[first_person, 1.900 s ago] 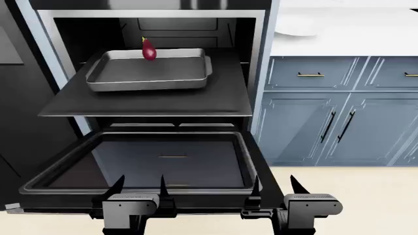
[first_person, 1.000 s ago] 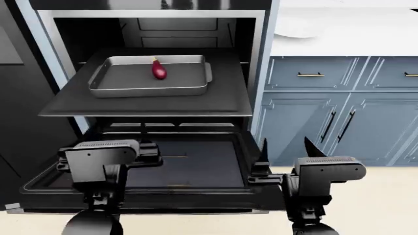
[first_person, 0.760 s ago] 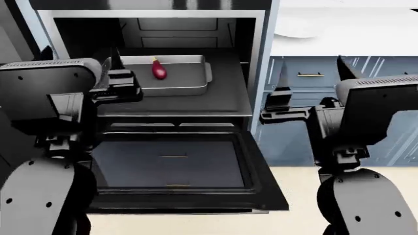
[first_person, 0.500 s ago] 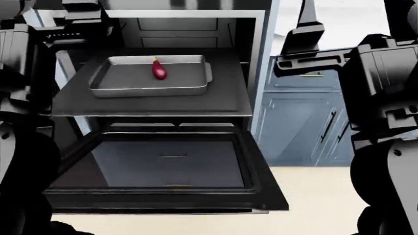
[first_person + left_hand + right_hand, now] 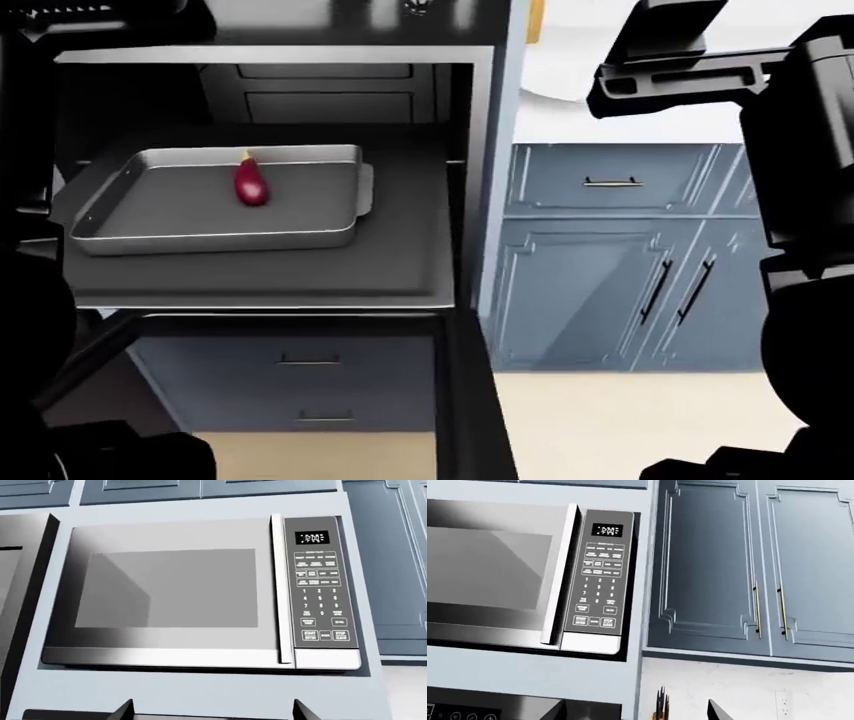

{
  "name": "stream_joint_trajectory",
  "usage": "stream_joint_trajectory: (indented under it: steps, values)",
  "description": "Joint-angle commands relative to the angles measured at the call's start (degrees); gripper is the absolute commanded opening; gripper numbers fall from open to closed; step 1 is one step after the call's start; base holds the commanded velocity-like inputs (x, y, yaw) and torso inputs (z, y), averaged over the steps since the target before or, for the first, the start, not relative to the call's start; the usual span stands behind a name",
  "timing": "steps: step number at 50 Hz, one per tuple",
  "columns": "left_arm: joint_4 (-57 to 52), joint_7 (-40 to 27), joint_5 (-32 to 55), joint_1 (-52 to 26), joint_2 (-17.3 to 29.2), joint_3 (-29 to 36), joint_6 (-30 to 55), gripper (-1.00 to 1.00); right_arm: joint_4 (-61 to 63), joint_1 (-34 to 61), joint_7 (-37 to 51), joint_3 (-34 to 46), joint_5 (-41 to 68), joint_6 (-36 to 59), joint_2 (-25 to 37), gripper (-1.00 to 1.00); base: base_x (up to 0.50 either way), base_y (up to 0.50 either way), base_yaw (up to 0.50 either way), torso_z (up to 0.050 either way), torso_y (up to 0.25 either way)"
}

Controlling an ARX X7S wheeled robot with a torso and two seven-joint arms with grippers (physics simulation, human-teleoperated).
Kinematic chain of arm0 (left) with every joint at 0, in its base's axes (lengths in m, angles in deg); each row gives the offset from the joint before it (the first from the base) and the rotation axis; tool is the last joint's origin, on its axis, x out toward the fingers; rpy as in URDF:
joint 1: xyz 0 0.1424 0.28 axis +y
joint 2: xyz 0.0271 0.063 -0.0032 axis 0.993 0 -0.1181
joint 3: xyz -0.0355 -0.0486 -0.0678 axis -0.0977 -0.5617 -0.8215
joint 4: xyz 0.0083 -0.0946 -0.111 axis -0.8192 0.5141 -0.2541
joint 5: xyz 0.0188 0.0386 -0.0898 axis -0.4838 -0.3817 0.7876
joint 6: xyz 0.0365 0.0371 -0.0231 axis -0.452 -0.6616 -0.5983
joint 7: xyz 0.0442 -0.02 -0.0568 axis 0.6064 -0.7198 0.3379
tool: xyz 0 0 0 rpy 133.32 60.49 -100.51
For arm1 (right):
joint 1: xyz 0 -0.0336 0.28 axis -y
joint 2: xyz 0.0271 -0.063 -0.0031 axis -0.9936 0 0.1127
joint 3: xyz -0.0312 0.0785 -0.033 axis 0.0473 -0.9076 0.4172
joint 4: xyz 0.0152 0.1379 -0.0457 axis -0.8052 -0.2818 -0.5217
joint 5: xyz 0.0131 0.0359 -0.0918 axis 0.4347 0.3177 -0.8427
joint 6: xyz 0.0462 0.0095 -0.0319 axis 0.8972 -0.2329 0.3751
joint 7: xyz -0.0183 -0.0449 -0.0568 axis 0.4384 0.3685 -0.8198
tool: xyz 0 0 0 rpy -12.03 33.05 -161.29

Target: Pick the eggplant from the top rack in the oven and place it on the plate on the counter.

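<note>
Well below raised hands: eggplant in tray | both hands spread, empty

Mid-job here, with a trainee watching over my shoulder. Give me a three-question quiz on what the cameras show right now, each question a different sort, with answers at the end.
1. True or false: the eggplant lies directly on the bare top rack.
2. Multiple choice: both wrist cameras currently face A) the baking tray, B) the microwave, C) the floor.
3. Fill in: in the head view, the blue-grey cabinets stand to the ____ of the oven.

Key: 1 false, it lies in the baking tray, which sits on the rack. 2 B. 3 right.
</note>
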Motion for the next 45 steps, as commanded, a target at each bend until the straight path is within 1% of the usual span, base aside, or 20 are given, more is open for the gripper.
stream_joint_trajectory:
  steps: [1, 4, 28, 45]
  values:
    - [-0.9, -0.6, 1.5, -0.8, -0.6, -0.6, 1.5, 1.0, 0.8, 0.5, 0.9, -0.1, 2.5, -0.1, 0.7, 1.0, 0.45, -0.32, 0.0, 0.0, 0.0]
    - [-0.9, -0.8, 1.8, -0.8, -0.6, -0.6, 1.5, 1.0, 0.7, 0.5, 1.9, 0.1, 3.4, -0.1, 1.3, 1.0, 0.43, 0.11, 0.0, 0.0, 0.0]
    - [-0.7, -2.8, 4.7, -0.4, -0.9, -0.8, 1.4, 1.0, 0.1, -0.7, 6.1, -0.5, 9.1, -2.1, 3.3, 1.0, 0.29, 0.48, 0.0, 0.0, 0.001]
    - [-1.8, -4.3, 8.0, -2.2, -1.4, -2.5, 3.8, 1.0, 0.0, -1.0, 7.6, -1.9, 11.8, -2.4, 3.4, 1.0, 0.18, 0.5, 0.0, 0.0, 0.0]
